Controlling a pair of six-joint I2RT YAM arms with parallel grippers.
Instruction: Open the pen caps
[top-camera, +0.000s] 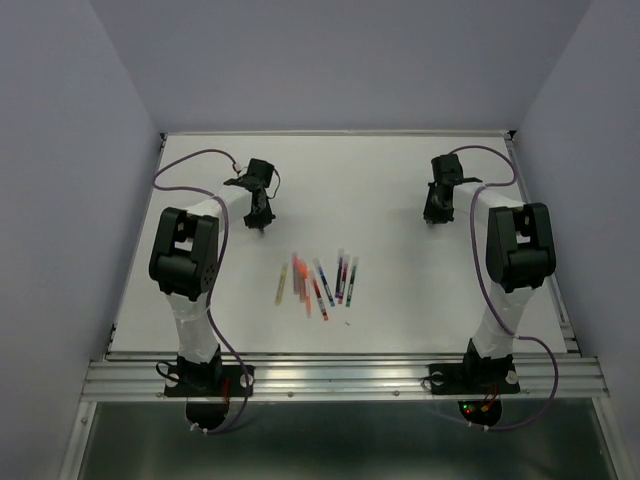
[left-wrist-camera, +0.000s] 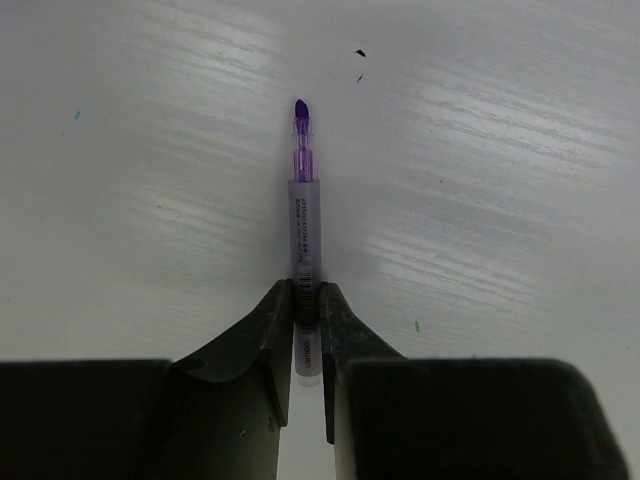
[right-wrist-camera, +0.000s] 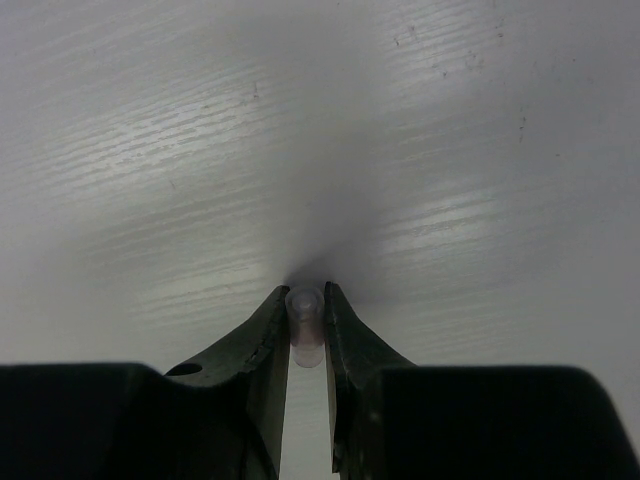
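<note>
Left gripper (left-wrist-camera: 305, 300) fingers clamped on purple pen (left-wrist-camera: 303, 215) barrel, tip bare, pointing away. Right gripper (right-wrist-camera: 304, 298) pinches clear pen cap (right-wrist-camera: 304, 325) low over table (top-camera: 390, 220). Arms well apart: cap judged off. Other pens (top-camera: 318, 280) clustered mid-table, awaiting turn.

Two arms (top-camera: 190, 290), about eight clustered pens (top-camera: 318, 282), one uncapped purple pen (left-wrist-camera: 304, 215), one pale cap (right-wrist-camera: 304, 315)

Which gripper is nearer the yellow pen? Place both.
Left. The left gripper, shut on a purple pen, sits just beyond and left of the yellow pen; the right gripper, shut on a clear cap, is well off to its right.
</note>
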